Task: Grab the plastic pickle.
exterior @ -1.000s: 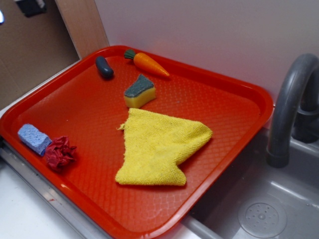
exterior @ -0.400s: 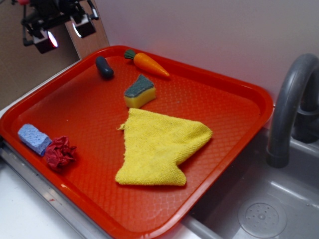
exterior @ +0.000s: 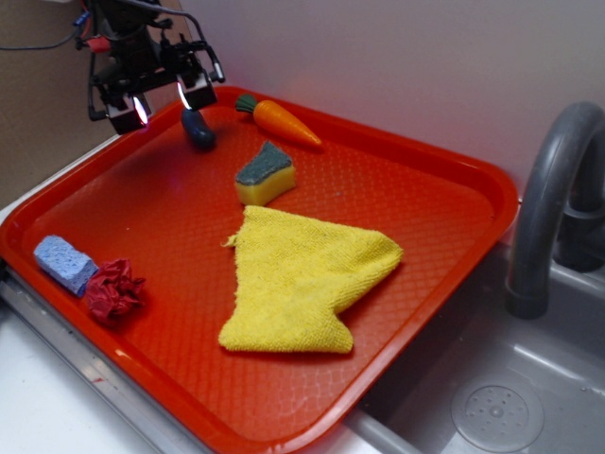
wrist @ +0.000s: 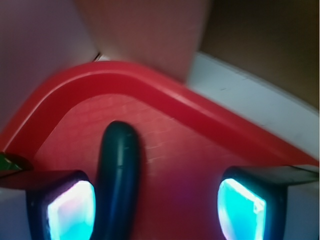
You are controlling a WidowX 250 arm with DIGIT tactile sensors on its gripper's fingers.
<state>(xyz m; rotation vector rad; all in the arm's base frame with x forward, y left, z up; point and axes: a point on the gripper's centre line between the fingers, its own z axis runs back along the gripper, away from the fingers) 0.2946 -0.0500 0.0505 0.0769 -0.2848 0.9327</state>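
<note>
In the wrist view the plastic pickle (wrist: 119, 175) runs out of the bottom edge, its near end cut off, and it is blurred; a sliver of green at the left edge is too small to identify. In the exterior view the arm above the gripper (exterior: 159, 102) is cropped by the frame top. The gripper hangs over the far left corner of the red tray (exterior: 444, 189), jaws spread wide, its two fingertips (wrist: 72, 210) glowing with reflected light. The pickle lies on the tray floor near that corner, just beside the left fingertip in the wrist view and off centre between the jaws, not gripped.

Also on the tray are an orange carrot (exterior: 280, 121), a yellow sponge (exterior: 265, 175), a yellow cloth (exterior: 302, 279), a blue sponge (exterior: 64, 263) and a crumpled red rag (exterior: 115, 290). A grey faucet (exterior: 548, 203) stands over a sink (exterior: 492, 397) at right.
</note>
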